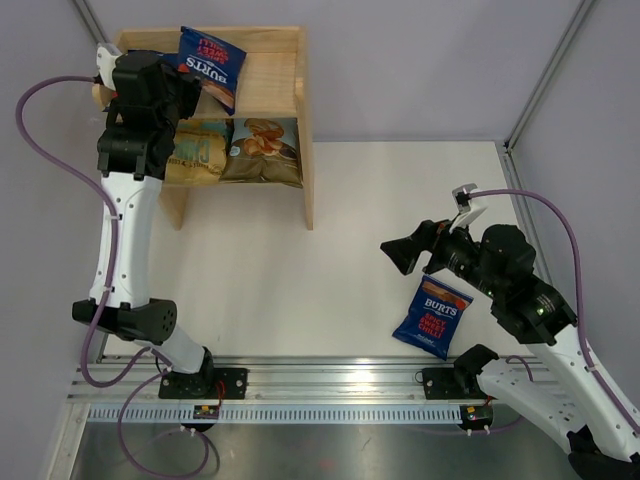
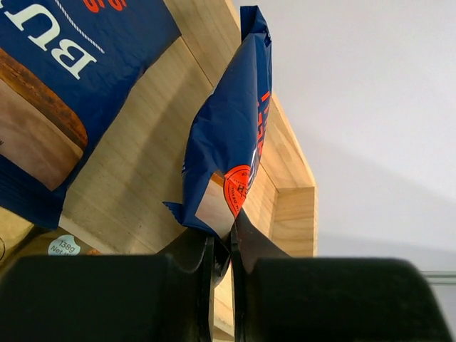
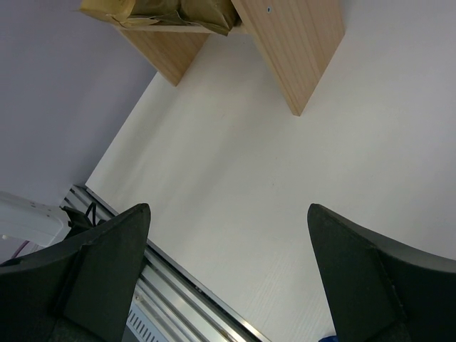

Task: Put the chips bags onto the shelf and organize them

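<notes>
One Burts bag (image 1: 432,317) lies unshelved on the table (image 1: 300,280), just beside the spread, empty right gripper (image 3: 228,214). Farther off, the left gripper (image 2: 222,235) pinches a second bag (image 2: 228,135) by its corner over the shelf (image 1: 270,85), with a third bag (image 2: 78,43) beside it. Two large bags (image 1: 265,150) sit on the tier beneath.

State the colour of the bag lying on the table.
Dark blue bag, red and white lettering; best in top external view.

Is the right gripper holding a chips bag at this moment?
No, the right gripper is wide open, with only the table showing in the gap.
</notes>
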Controlling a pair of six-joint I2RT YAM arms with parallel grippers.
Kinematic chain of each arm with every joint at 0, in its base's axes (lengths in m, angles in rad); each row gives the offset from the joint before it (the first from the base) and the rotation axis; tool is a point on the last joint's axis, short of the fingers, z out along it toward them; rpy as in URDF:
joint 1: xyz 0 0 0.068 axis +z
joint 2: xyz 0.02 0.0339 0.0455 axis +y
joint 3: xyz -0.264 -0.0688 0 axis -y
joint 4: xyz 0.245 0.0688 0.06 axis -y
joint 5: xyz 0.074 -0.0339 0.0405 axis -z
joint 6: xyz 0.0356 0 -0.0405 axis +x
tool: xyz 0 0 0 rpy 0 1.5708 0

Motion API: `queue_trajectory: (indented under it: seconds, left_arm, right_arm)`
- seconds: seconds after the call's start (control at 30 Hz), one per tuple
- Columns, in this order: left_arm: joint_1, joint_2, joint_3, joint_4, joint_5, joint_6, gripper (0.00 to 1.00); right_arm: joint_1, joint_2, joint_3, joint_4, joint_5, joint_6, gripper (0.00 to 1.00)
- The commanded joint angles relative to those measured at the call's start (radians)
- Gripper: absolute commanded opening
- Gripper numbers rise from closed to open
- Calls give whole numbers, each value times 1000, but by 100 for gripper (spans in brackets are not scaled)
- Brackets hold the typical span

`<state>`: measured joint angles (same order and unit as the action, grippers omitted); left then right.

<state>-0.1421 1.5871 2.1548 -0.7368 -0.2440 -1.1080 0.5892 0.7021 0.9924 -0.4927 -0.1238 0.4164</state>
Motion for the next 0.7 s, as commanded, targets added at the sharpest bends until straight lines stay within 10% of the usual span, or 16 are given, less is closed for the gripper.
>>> queue_trajectory:
  seconds: [0.0,0.4,0.67]
  left_arm:
    - [4,31,48,17,-37,-35,4]
    - [30,34,31,-15,-93,-49,20]
    - [38,4,63,-27,-101,8,65]
  right_arm:
    - [4,-10,-5,11,3,-10,100]
    - [4,-16,-12,0,12,-18,100]
    - [4,-4,2,-12,22,-24,99]
